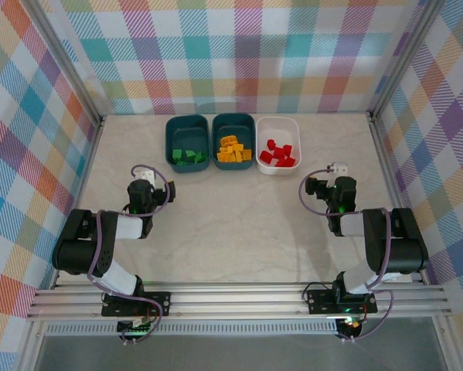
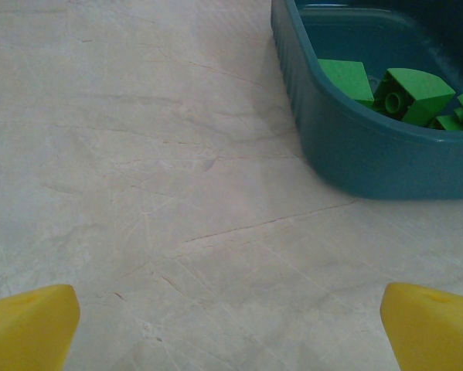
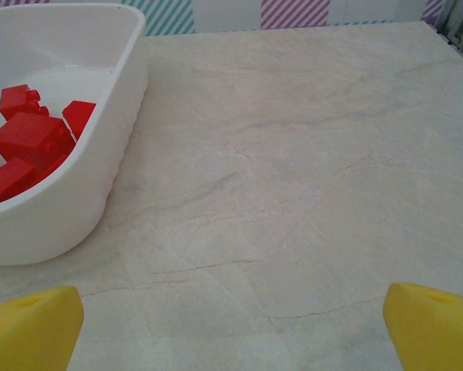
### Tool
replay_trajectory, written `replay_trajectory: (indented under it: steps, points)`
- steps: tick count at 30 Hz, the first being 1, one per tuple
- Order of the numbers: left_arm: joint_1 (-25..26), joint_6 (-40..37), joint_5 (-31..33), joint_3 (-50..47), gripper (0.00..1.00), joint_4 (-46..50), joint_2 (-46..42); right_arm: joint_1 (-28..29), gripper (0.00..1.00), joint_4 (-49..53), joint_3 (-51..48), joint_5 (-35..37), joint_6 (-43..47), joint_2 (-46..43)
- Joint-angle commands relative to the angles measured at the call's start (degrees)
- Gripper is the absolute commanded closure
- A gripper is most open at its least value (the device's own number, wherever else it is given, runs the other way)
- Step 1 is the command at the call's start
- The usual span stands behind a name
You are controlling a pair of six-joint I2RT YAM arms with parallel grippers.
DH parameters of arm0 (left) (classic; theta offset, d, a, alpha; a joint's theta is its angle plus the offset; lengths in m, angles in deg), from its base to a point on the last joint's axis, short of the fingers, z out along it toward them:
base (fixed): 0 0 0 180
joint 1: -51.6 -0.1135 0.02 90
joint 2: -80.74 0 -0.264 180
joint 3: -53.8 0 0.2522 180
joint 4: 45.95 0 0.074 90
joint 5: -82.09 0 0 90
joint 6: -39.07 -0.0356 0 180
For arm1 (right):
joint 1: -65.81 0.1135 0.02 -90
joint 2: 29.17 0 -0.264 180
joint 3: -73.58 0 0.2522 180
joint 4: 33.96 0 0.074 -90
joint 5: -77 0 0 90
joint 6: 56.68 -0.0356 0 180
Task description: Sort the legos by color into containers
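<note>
Three containers stand in a row at the back. The left teal tub (image 1: 170, 139) holds green legos (image 1: 188, 158). In the middle teal tub (image 1: 233, 118) lie yellow-orange legos (image 1: 233, 150), and in the white tub (image 1: 278, 120) red legos (image 1: 278, 153). My left gripper (image 1: 144, 179) rests low, near and left of the green tub (image 2: 355, 154), open (image 2: 231, 332) over bare table; green legos (image 2: 409, 93) show inside. My right gripper (image 1: 338, 171) sits near and right of the white tub (image 3: 100, 178), open (image 3: 231, 332) with nothing between its yellow fingertips (image 3: 30, 328); red legos (image 3: 30, 139) lie in that tub.
The pale marbled tabletop (image 1: 239, 224) is fenced by plaid walls on three sides, with metal posts at the back corners. An aluminium rail (image 1: 239, 297) carrying both arm bases runs along the near edge.
</note>
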Motion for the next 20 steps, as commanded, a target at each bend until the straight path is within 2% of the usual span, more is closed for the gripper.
replay_trajectory:
  steps: [1,20]
  points:
    - [-0.67,-0.41,-0.88,0.16,0.0,-2.18,-0.04,0.37,0.0,-0.99,-0.2,-1.13,0.13,-0.76]
    - [-0.78,-0.48,-1.34,0.17,0.0,-2.09,-0.05,0.34,0.0,-0.72,-0.02,-1.42,0.06,-0.77]
